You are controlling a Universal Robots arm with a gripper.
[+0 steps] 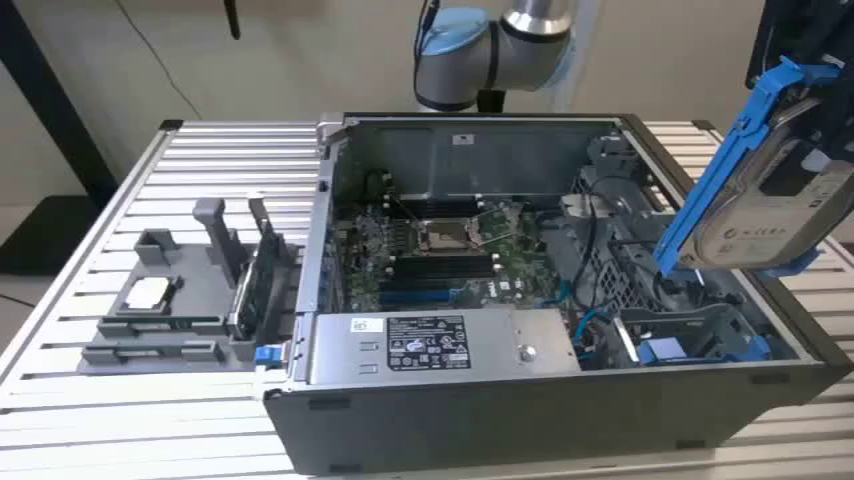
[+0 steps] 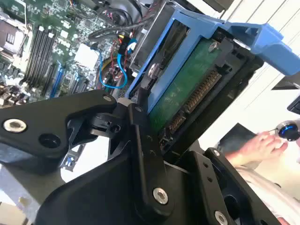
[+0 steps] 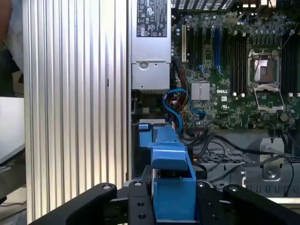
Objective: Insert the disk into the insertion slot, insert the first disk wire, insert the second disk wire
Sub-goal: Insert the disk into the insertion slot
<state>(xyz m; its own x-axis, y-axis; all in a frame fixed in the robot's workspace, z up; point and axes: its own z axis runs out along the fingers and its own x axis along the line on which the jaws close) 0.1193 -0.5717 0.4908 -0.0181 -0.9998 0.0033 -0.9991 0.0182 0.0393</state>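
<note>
**Disk held high over the open case**

The gripper (image 3: pixel 173 206) was clenched on the disk (image 1: pixel 767 215). Its black fingers (image 3: pixel 215 206) pressed the bright blue plastic carrier (image 1: pixel 721 160) from both sides. In the exterior view the disk hung above the computer case (image 1: pixel 534 420), near that view's right edge. Its long axis stood steep, close to upright, and its white label faced the camera.

The insertion slot (image 1: pixel 687 322) lay below the disk and a little toward the exterior view's left, well apart from it, so the disk was not yet inserted. The slot was a grey bay with perforated metal walls. In the second wrist view the silver-grey disk showed a green circuit board (image 2: pixel 187 89) on its underside, with a row of connector pins.
</note>
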